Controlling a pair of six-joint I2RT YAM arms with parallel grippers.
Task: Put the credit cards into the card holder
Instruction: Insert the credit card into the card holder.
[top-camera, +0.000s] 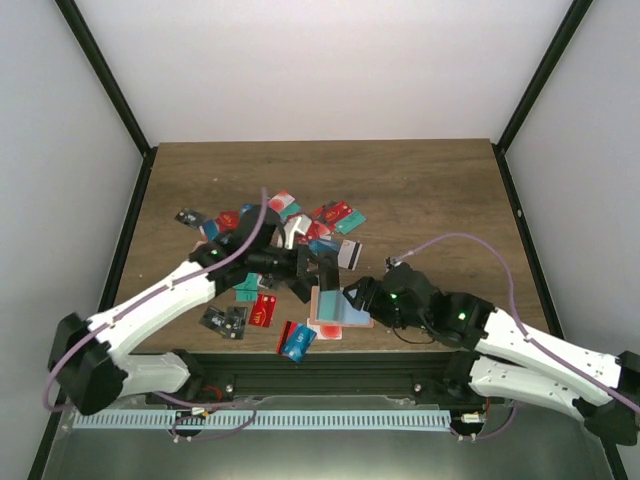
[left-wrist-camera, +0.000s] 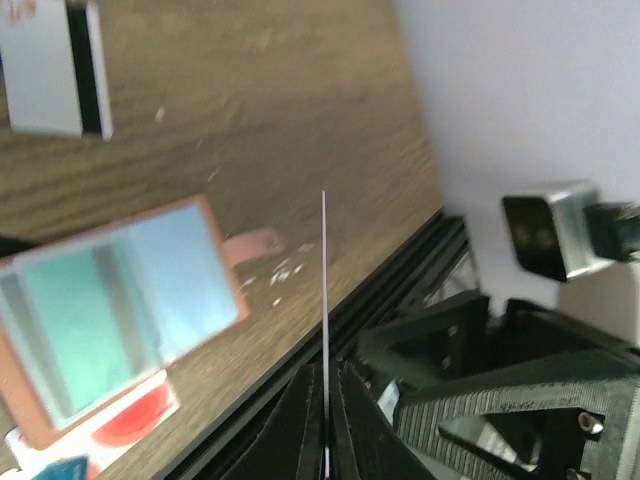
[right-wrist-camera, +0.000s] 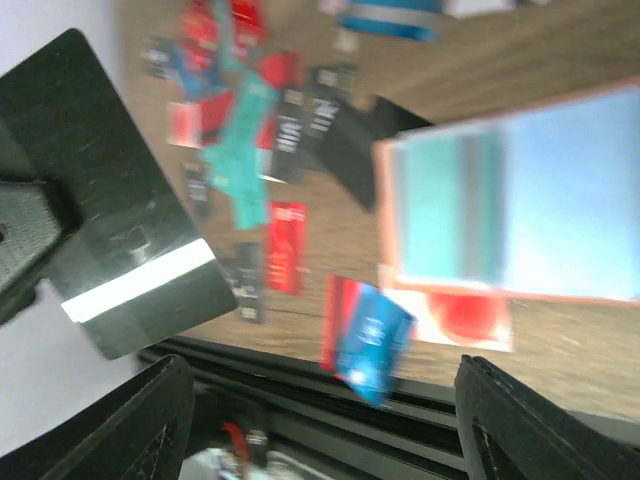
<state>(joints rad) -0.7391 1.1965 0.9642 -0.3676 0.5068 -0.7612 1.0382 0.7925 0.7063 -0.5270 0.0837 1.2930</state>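
The tan card holder lies near the table's front edge with a teal and light-blue card on or in it; which, I cannot tell. It also shows in the left wrist view as card holder and in the right wrist view as card holder. My left gripper is shut on a black card with a white stripe, held above the back edge of the holder's left end. That card shows edge-on between the closed left gripper. My right gripper stands open and empty beside the holder's right end, its fingers wide apart.
Several loose credit cards in red, teal, black and white are scattered behind the holder. A blue card on a red one and a white card with a red dot lie at the front edge. Black frame rail borders the table.
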